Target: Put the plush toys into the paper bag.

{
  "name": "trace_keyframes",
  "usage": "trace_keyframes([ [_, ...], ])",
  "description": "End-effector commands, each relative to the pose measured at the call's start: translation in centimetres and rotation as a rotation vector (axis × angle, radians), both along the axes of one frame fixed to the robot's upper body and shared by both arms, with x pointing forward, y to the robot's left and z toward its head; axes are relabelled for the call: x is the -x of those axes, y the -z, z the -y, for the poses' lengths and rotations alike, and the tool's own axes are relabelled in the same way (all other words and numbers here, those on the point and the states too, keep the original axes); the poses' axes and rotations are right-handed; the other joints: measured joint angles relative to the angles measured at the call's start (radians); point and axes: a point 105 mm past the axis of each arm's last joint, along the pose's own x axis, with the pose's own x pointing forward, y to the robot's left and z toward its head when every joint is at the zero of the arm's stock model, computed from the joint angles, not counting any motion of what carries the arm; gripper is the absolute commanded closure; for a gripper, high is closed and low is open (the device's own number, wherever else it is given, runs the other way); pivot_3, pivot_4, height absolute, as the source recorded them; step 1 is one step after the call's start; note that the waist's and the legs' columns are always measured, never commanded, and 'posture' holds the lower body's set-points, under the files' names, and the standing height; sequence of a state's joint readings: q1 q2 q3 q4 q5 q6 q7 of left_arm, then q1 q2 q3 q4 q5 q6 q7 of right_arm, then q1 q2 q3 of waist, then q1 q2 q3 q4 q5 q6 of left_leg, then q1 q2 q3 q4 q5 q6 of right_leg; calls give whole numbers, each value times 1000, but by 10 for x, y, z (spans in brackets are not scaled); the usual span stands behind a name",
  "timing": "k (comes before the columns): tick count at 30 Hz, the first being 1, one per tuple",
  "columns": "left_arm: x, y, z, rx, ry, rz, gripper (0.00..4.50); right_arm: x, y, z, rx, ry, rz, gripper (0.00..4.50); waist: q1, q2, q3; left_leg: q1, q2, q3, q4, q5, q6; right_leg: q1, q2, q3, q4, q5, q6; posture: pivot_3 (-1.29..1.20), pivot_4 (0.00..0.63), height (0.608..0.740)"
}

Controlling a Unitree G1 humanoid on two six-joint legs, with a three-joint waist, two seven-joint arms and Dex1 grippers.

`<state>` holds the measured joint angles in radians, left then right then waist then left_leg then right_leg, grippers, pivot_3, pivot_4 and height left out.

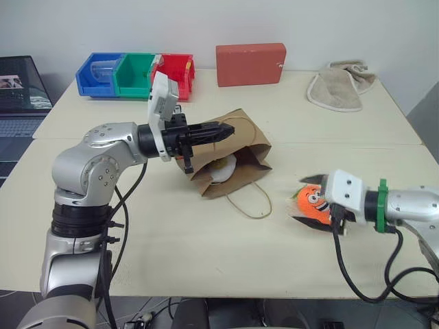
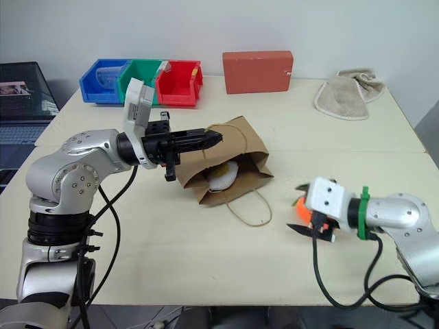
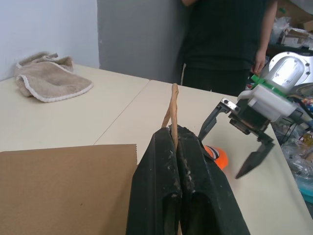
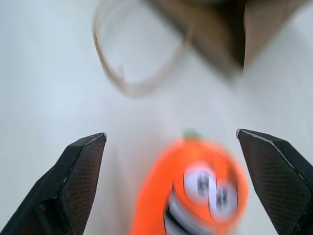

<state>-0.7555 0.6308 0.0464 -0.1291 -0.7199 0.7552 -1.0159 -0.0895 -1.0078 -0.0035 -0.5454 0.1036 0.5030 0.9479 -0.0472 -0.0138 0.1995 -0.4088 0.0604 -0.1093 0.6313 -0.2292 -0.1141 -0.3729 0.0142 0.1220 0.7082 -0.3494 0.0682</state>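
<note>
L arm bent at elbow, forearm reaching level toward robot's right; left gripper w/ fingers pressed together, pinching a thin twisted loop. R forearm comes in low from the right, angled down; right gripper fingers spread wide, nothing between the pads.

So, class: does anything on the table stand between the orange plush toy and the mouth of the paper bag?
Nothing solid does. Between the orange plush toy and the paper bag lies bare table, with the bag's lower loop handle flat on it. The left gripper holds the upper handle.
</note>
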Motion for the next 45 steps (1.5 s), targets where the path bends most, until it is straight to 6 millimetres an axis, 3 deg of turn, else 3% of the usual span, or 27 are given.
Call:
trace_keyframes([
  [1,3,-12,-6,1,-14,66,4500,-4,10,9,70,0,50,38,-4,0,0,0,0,0,0,0,0,0,0,0,0,0,0,0,150,740],
  [4,3,-13,-9,-3,-25,70,4500,-8,21,17,108,17,65,38,-6,0,0,0,0,0,0,0,0,0,0,0,0,0,0,0,150,740],
  [14,2,-13,-10,2,-35,73,4500,-17,12,12,45,1,136,3388,-5,0,0,1,0,0,0,0,0,1,0,0,0,0,0,0,150,740],
  [16,1,-14,-11,4,-36,75,4500,-15,-2,3,25,-57,160,3999,-5,0,0,1,0,0,0,0,0,1,0,0,0,0,0,0,150,740],
  [18,0,-17,-11,15,-35,76,4500,-6,-28,-22,-38,-167,180,4432,-8,0,0,1,0,0,0,0,0,1,0,0,1,0,0,0,150,740],
  [21,0,-20,-12,22,-32,79,4500,4,-52,-50,-103,-287,196,4482,-10,0,0,1,1,0,0,0,0,1,0,0,2,0,0,0,150,740],
  [25,-1,-21,-12,23,-30,81,4500,5,-68,-72,-141,-351,229,4482,-7,0,0,1,1,-1,0,0,0,1,0,-1,2,0,0,0,150,740],
  [28,0,-26,-14,26,-26,91,4500,-18,-67,-104,-127,-383,327,4482,-9,-1,0,1,1,-1,1,0,0,1,0,-1,2,0,0,0,150,740],
  [32,2,-33,-15,38,-14,99,4500,-45,-59,-126,-73,-360,402,4482,-10,-1,0,1,1,-1,1,0,-1,0,0,-1,3,0,0,0,150,740],
  [40,7,-31,-14,27,6,92,4500,-82,-66,-147,-70,-219,571,4482,-7,-1,0,0,1,-2,-1,2,-4,-2,0,-2,3,0,0,0,150,740],
  [45,6,-32,-14,32,7,94,4500,-93,-55,-157,11,-211,644,4482,-10,-1,0,0,1,-2,0,2,-4,-2,0,-2,4,0,0,0,150,740],
])
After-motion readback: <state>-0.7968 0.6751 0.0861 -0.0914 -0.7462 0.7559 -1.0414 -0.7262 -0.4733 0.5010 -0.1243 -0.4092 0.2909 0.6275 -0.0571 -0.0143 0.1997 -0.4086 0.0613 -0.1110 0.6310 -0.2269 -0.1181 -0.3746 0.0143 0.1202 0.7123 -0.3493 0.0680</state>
